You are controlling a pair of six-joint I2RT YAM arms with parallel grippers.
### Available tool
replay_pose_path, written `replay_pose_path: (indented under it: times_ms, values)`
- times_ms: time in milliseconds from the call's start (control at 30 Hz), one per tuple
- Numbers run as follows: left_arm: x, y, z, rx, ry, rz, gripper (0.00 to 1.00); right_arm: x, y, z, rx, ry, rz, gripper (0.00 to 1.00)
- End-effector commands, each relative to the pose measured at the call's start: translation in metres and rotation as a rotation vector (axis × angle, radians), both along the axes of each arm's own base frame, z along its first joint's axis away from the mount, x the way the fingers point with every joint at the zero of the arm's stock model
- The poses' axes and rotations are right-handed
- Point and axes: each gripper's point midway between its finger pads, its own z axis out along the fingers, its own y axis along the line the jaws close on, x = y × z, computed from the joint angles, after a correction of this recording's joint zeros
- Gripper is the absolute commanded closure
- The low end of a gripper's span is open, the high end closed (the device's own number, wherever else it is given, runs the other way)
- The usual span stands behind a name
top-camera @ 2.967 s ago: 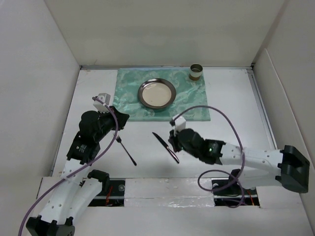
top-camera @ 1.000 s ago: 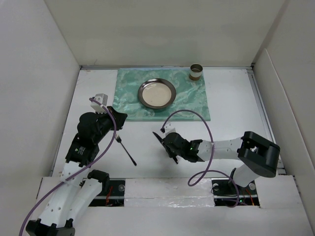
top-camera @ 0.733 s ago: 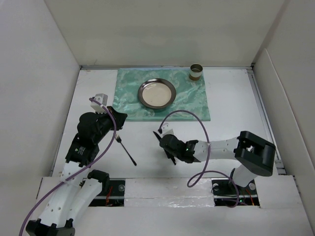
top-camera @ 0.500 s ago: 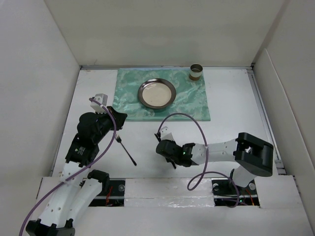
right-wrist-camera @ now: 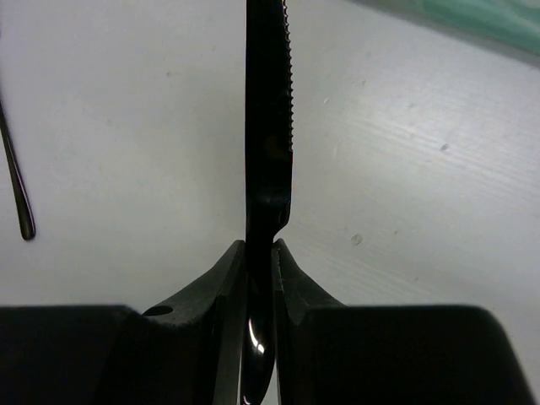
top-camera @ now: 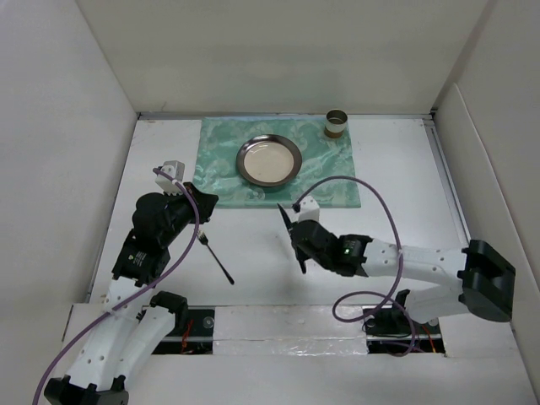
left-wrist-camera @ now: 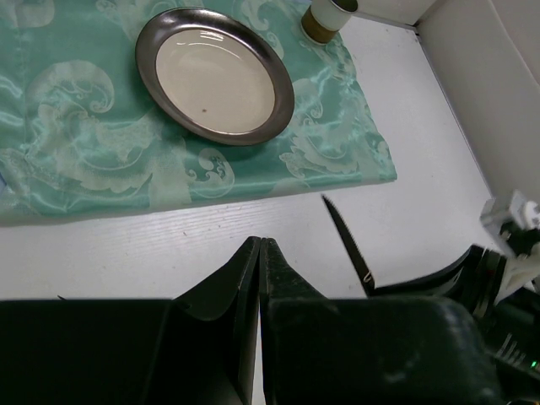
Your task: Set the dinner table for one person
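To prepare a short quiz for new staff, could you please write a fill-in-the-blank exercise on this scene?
The right pincer is shut on a black ____. The metal plate sits on the green ____. The ____ lies on the bare dinner table, held by nothing.
Missing words: knife; placemat; fork.

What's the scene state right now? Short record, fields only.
left claw: shut, empty, by the placemat's near left corner
right claw: shut on knife, blade pointing toward placemat
fork: flat on dinner table, between the arms, untouched
plate: on placemat, roughly centred
cup: upright at placemat's far right corner
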Motion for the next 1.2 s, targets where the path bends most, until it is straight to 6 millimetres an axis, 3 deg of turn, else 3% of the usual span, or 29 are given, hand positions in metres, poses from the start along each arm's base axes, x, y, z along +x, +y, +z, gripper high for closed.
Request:
replay_pose_path:
  times_ms: [0, 133, 233, 267, 333, 400, 467, 500, 533, 567, 600, 633, 667, 700, 733, 800, 867, 900, 967, 1167]
  values:
    - [0.002, -0.002, 0.023, -0.025, -0.065, -0.007, 1.0, 0.035, -0.007, 0.041, 0.112, -0.09, -0.069, 1.0]
    - [0.003, -0.001, 0.024, -0.024, -0.068, -0.005, 1.0, 0.09, -0.038, 0.076, 0.153, -0.166, -0.183, 1.0]
    - [0.002, -0.003, 0.021, -0.022, -0.06, -0.016, 1.0, 0.124, -0.047, 0.097, 0.194, -0.22, -0.223, 1.0]
    - [0.001, -0.003, 0.023, -0.026, -0.066, -0.017, 1.0, 0.142, -0.06, 0.089, 0.172, -0.203, -0.264, 1.0]
    - [0.002, -0.003, 0.024, -0.027, -0.071, -0.015, 1.0, 0.167, -0.065, 0.097, 0.179, -0.217, -0.285, 1.0]
    - [0.0, -0.005, 0.024, -0.028, -0.069, -0.029, 1.0, 0.195, -0.072, 0.079, 0.165, -0.19, -0.306, 1.0]
    - [-0.001, -0.004, 0.027, -0.029, -0.08, -0.027, 1.0, 0.219, -0.073, 0.083, 0.167, -0.191, -0.307, 1.0]
    - [-0.001, -0.003, 0.027, -0.028, -0.081, -0.022, 1.0, 0.235, -0.084, 0.064, 0.128, -0.152, -0.339, 1.0]
    - [0.0, -0.003, 0.027, -0.027, -0.079, -0.022, 1.0, 0.245, -0.088, 0.061, 0.114, -0.144, -0.348, 1.0]
    - [-0.001, -0.004, 0.026, -0.028, -0.077, -0.026, 1.0, 0.258, -0.085, 0.07, 0.131, -0.148, -0.338, 1.0]
    - [-0.002, -0.005, 0.025, -0.029, -0.074, -0.037, 1.0, 0.274, -0.089, 0.064, 0.127, -0.137, -0.347, 1.0]
    - [-0.002, -0.006, 0.025, -0.03, -0.075, -0.039, 1.0, 0.278, -0.094, 0.049, 0.106, -0.115, -0.358, 1.0]
    - [-0.003, -0.006, 0.028, -0.033, -0.084, -0.04, 1.0, 0.29, -0.091, 0.059, 0.129, -0.126, -0.349, 1.0]
    - [-0.002, -0.005, 0.028, -0.032, -0.086, -0.036, 1.0, 0.295, -0.093, 0.053, 0.114, -0.107, -0.349, 1.0]
    - [-0.002, -0.005, 0.027, -0.031, -0.081, -0.036, 1.0, 0.302, -0.097, 0.035, 0.087, -0.076, -0.359, 1.0]
    - [-0.003, -0.005, 0.027, -0.031, -0.08, -0.039, 1.0, 0.315, -0.098, 0.038, 0.079, -0.077, -0.361, 1.0]
    - [-0.003, -0.005, 0.028, -0.031, -0.085, -0.039, 1.0, 0.321, -0.098, 0.015, 0.054, -0.027, -0.353, 1.0]
    - [-0.003, -0.005, 0.028, -0.031, -0.086, -0.034, 1.0, 0.33, -0.1, 0.02, 0.061, -0.034, -0.357, 1.0]
    - [-0.002, -0.006, 0.027, -0.031, -0.078, -0.039, 1.0, 0.335, -0.104, -0.001, 0.032, 0.005, -0.364, 1.0]
    - [-0.001, -0.005, 0.026, -0.029, -0.077, -0.033, 1.0, 0.345, -0.105, -0.021, 0.013, 0.044, -0.373, 1.0]
